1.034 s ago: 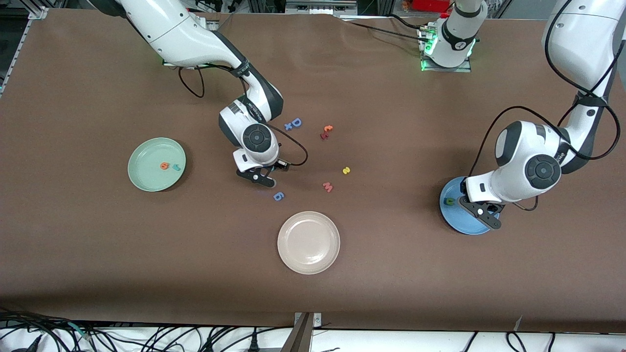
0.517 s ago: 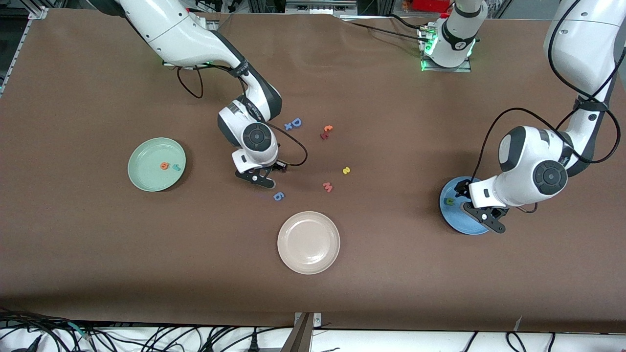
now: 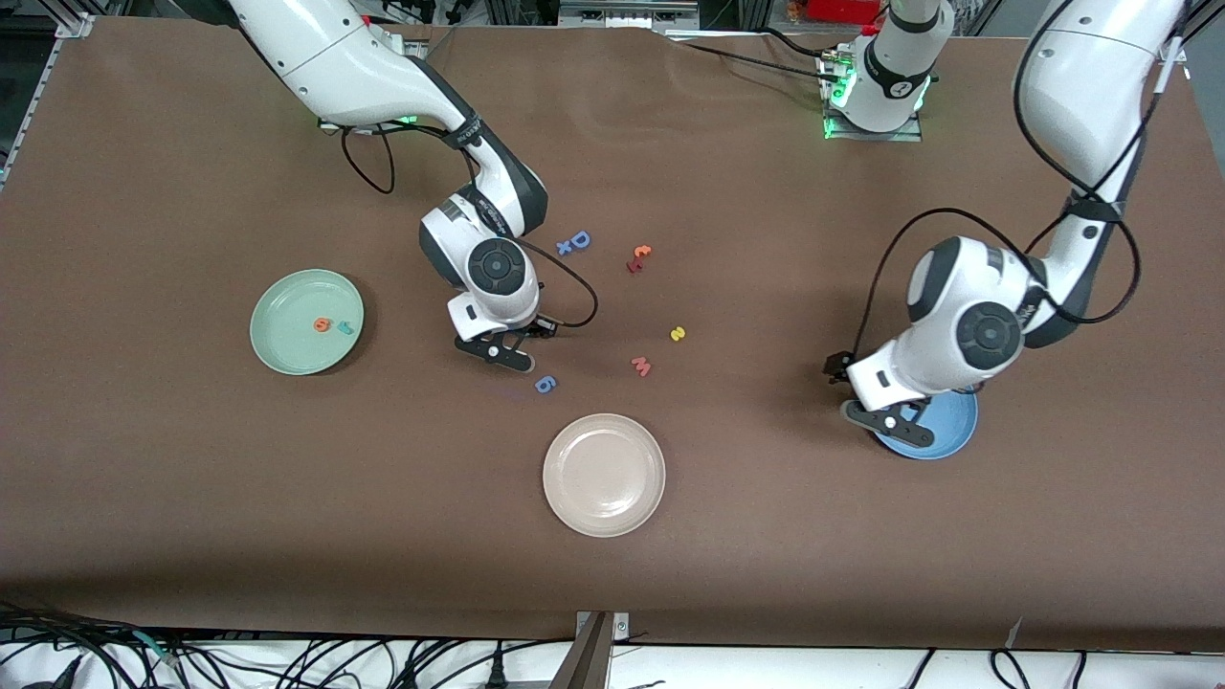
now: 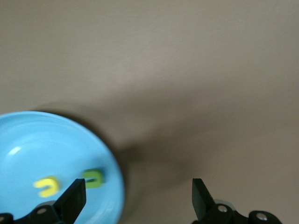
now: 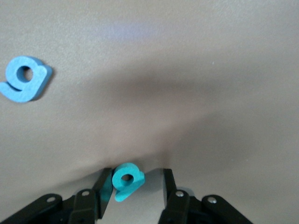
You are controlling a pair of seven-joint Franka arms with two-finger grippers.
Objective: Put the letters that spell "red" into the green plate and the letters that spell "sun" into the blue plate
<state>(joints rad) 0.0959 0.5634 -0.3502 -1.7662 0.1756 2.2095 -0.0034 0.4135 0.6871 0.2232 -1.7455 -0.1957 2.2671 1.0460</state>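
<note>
One letter of "red" is not yet home: the teal d [image 5: 127,181] sits between the jaws of the right tool [image 3: 495,350], which is part open around it over bare table [image 3: 191,498]. The letter seems to lean on one finger more than the other, so I'd say a quick swing could drop it short of the green plate [image 3: 287,292], where the orange e [image 3: 322,325] and teal r [image 3: 345,328] lie. A periwinkle 6 [image 3: 545,384] lies just beside the tool, nearer the front camera, out of that path.

The left tool [image 4: 138,196] hangs spread wide over the blue plate [image 3: 943,435], which holds the yellow u [image 4: 47,186] and green n [image 4: 93,178]. The yellow s [image 3: 677,333] waits mid-table, with a pink w [image 3: 641,366] close enough to be nudged or grabbed by mistake.
</note>
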